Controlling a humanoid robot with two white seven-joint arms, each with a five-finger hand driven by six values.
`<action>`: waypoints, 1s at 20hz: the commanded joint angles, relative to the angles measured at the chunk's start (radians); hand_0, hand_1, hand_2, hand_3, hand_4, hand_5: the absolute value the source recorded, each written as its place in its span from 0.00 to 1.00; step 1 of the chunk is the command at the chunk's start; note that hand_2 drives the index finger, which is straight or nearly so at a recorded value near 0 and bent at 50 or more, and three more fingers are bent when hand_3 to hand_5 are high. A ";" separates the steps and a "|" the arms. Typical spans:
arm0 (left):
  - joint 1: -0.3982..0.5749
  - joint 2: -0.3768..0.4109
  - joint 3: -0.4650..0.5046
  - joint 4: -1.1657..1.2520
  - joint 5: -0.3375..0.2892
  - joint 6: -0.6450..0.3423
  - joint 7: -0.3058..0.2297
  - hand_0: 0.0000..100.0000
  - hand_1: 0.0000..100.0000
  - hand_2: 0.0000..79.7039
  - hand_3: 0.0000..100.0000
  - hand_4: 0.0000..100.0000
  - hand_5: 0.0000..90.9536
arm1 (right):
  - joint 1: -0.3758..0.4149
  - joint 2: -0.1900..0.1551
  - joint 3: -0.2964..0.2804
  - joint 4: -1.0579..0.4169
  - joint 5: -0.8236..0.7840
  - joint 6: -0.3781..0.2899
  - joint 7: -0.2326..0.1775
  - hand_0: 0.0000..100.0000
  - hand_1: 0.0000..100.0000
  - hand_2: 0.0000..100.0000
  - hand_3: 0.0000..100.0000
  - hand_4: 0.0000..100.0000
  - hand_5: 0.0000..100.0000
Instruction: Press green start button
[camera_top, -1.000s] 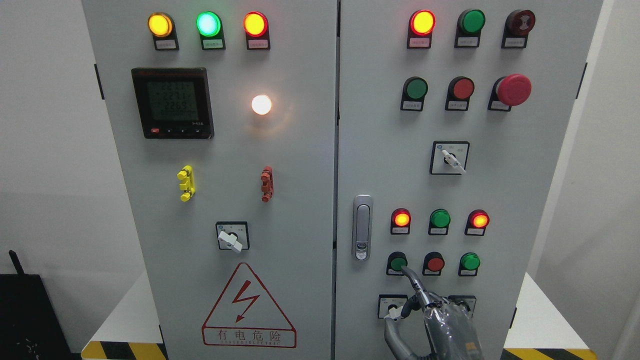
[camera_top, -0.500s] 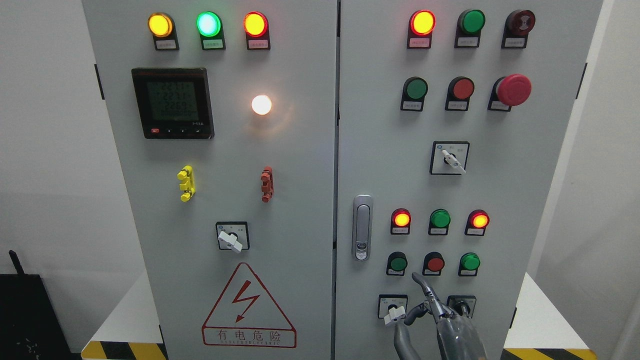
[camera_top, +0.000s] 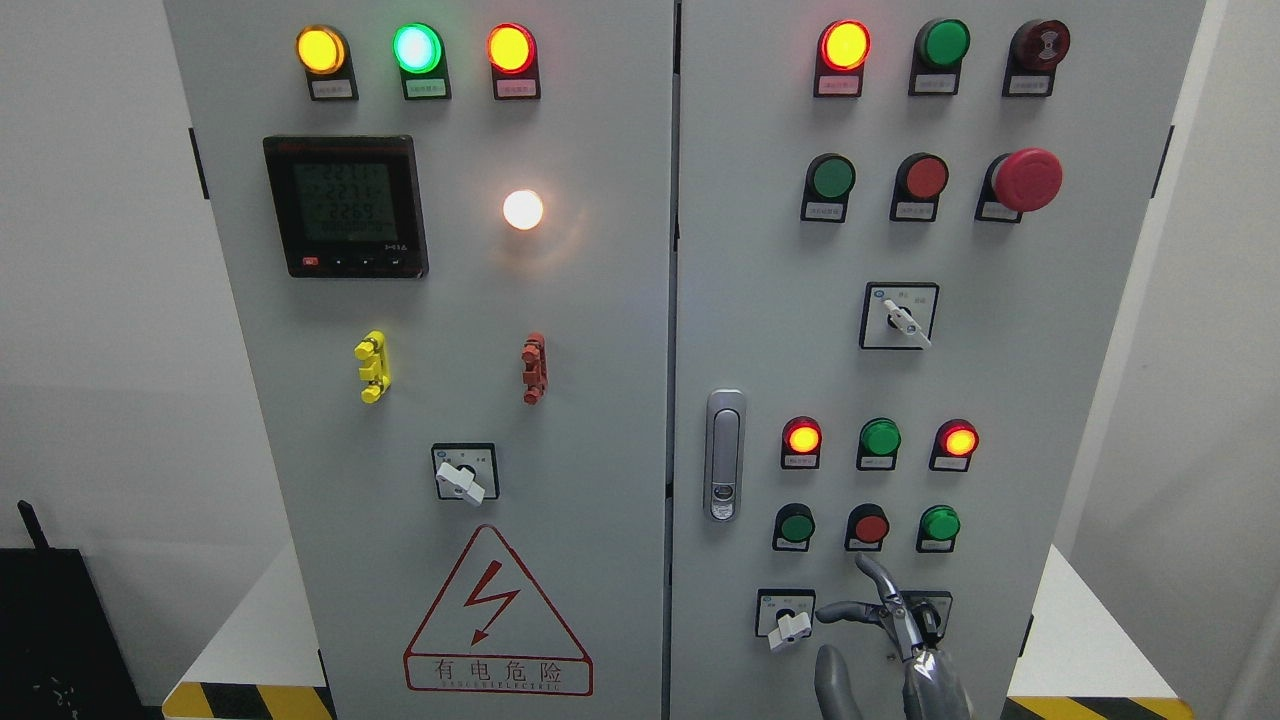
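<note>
Cabinet: a grey two-door control cabinet (camera_top: 600, 330) filled most of the head view; all places below are given relative to its door handle (camera_top: 725, 455), which sat at the left edge of the right door.
Warning sign: a red triangle with a lightning bolt (camera_top: 495, 615) sat on the left door, down and to the left of the handle.
Meter: a black digital display (camera_top: 345, 205) sat far up and to the left of the handle, digits lit but too small to read.
Emergency stop: a red mushroom button (camera_top: 1025, 180) stood high up and to the right of the handle.
Indicator row: red, green and red lamps (camera_top: 880, 440) ran just right of the handle at about its height; the two red ones glowed.
Button row: directly under those lamps sat three buttons; the green start button (camera_top: 796, 526) was the nearest to the handle, just right of its lower end, then a red button (camera_top: 870, 527), then a second green button (camera_top: 939, 523).
Right hand: the right hand (camera_top: 890, 630) rose from the bottom edge, below and right of the handle; forefinger pointed up, tip just under the red button, clear of the green start button.
Fingers: open and loosely spread, one pointing left toward the white selector knob (camera_top: 790, 628), holding nothing.
</note>
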 joint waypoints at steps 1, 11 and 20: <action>0.000 0.000 0.000 0.000 0.000 0.000 0.000 0.12 0.56 0.00 0.00 0.00 0.00 | 0.048 -0.001 0.063 -0.057 -0.136 0.004 0.001 0.66 0.26 0.00 0.16 0.10 0.00; 0.000 0.000 0.000 0.000 0.000 0.000 0.000 0.12 0.56 0.00 0.00 0.00 0.00 | 0.083 -0.001 0.078 -0.070 -0.268 0.018 0.010 0.42 0.14 0.00 0.00 0.00 0.00; 0.000 0.000 0.000 0.000 0.000 0.000 0.000 0.12 0.56 0.00 0.00 0.00 0.00 | 0.089 -0.001 0.083 -0.070 -0.285 0.031 0.010 0.29 0.11 0.00 0.00 0.00 0.00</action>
